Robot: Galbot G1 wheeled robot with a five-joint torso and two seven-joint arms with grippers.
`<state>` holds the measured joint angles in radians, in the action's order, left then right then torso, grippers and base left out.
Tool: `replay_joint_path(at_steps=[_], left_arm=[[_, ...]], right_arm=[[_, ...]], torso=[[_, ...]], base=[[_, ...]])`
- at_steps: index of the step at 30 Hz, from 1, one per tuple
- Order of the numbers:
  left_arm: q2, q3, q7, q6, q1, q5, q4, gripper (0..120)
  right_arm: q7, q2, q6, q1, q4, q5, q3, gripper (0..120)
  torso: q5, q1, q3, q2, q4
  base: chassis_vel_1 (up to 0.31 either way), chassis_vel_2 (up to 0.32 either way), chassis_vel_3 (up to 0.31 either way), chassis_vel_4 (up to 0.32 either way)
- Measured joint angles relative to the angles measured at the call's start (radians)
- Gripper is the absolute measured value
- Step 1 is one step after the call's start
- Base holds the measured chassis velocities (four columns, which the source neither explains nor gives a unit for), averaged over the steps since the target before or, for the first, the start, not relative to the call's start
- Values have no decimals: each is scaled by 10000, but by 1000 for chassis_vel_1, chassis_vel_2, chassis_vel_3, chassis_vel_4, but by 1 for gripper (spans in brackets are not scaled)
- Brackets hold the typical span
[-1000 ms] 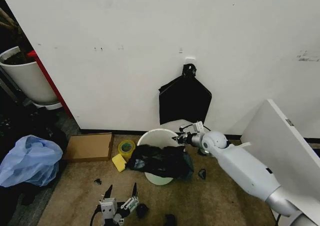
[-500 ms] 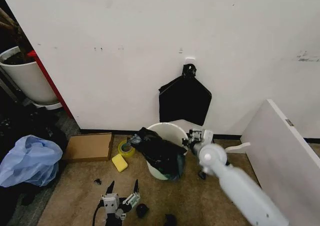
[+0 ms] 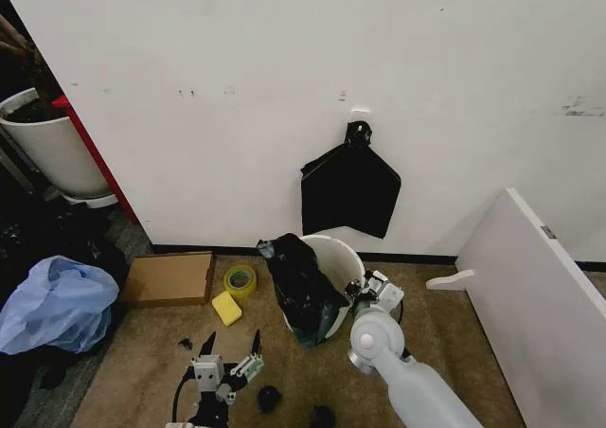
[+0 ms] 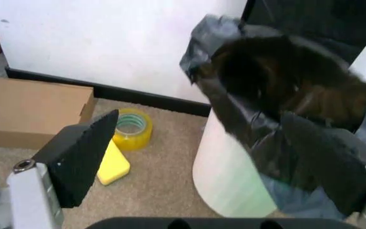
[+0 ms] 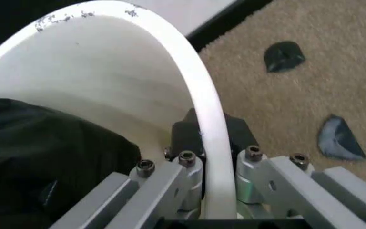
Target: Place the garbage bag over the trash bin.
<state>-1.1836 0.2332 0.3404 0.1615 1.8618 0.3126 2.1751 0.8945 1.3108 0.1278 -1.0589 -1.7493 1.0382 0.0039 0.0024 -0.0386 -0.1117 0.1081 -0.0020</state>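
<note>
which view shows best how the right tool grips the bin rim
The right wrist view: the right tool sits astride the trash bin rim, one finger inside, one outside. The head view shows that tool at the rim, small and partly hidden by the arm. The left wrist view shows the bin's side and the garbage bag.

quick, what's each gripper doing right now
Left gripper: open, holding nothing, low in front of the trash bin.
Right gripper: shut on the trash bin rim, garbage bag draped over the far side.
</note>
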Motion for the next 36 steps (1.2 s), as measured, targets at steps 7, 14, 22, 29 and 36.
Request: replay_joint_path(at_steps=[7, 14, 22, 29, 36], left_arm=[[-23, 51, 4, -271, -295, 436, 114, 100], [-52, 17, 17, -347, -257, 508, 180, 100], [-111, -59, 20, -350, -187, 415, 180, 100], [52, -150, 40, -609, -374, 288, 31, 100], [220, -163, 52, -990, -790, 328, -32, 100]], right_arm=[[122, 274, -12, -211, 126, -408, -106, 1], [-337, -5, -30, -493, -100, -839, -101, 26], [-2017, -756, -426, -1238, -1001, -2844, 560, 53], [-4923, -2201, 252, -2457, -3059, -5382, 752, 81], [-7520, -3241, 1750, -1544, -3516, -7015, -313, 99]], torso=[[0, -1, 0, 0, 0], [2, -1, -1, 0, 1], [3, -1, -1, 0, 0], [1, 0, 0, 1, -2], [2, 0, 0, 1, -1]], base=[[0, 0, 0, 0], [0, 0, 0, 0], [0, 0, 0, 0], [0, 0, 0, 0], [0, 0, 0, 0]])
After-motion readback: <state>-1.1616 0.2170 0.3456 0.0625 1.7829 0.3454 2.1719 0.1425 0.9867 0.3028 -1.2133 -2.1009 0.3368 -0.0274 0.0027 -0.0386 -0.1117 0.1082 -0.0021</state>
